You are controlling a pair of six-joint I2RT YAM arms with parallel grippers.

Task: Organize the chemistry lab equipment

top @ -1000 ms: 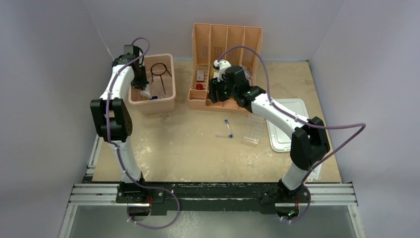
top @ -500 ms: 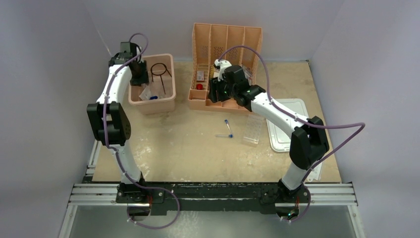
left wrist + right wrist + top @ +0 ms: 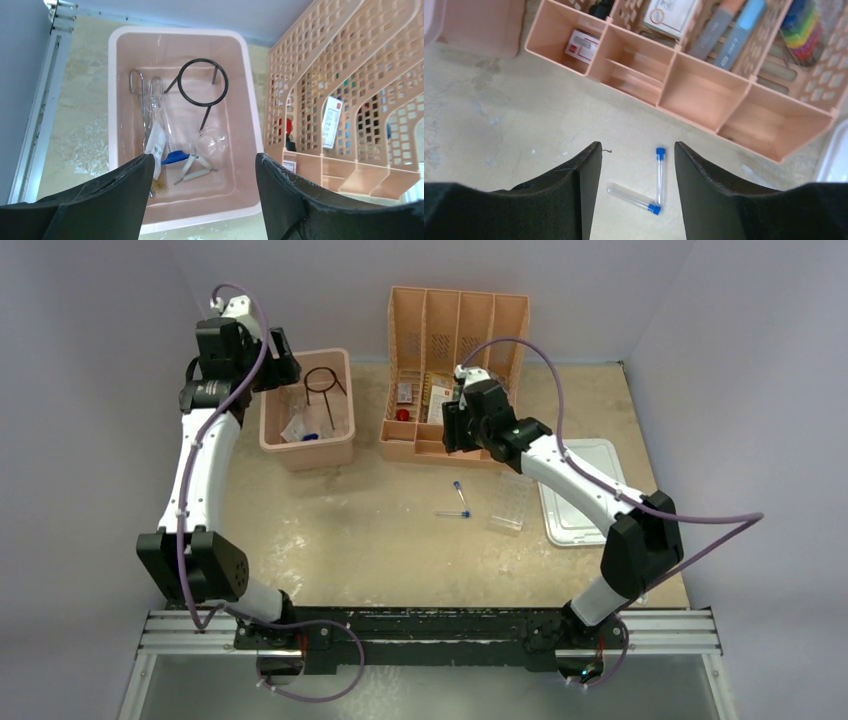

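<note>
My left gripper (image 3: 205, 200) hangs open and empty above the far left end of the pink bin (image 3: 185, 32). In the bin lie the black wire ring tripod (image 3: 202, 89), metal tongs (image 3: 145, 100), a white triangle (image 3: 195, 169), a clear packet (image 3: 157, 142) and a small round clear dish (image 3: 210, 142). My right gripper (image 3: 638, 165) is open over the table, in front of the orange organizer (image 3: 684, 85). Two thin blue-capped tubes (image 3: 660, 172) (image 3: 631, 197) lie on the table below its jaws. The clear tube rack (image 3: 510, 502) lies on the table right of the tubes (image 3: 458, 490).
The orange divider organizer (image 3: 455, 370) with colourful small items stands at the back centre. A white lid (image 3: 580, 490) lies at the right of the table. The pink bin (image 3: 305, 452) sits at the back left, close to the left wall.
My left gripper opened and rose out of the pink bin toward the back left. My right gripper drew back from the organizer and shifted a little to the right.
</note>
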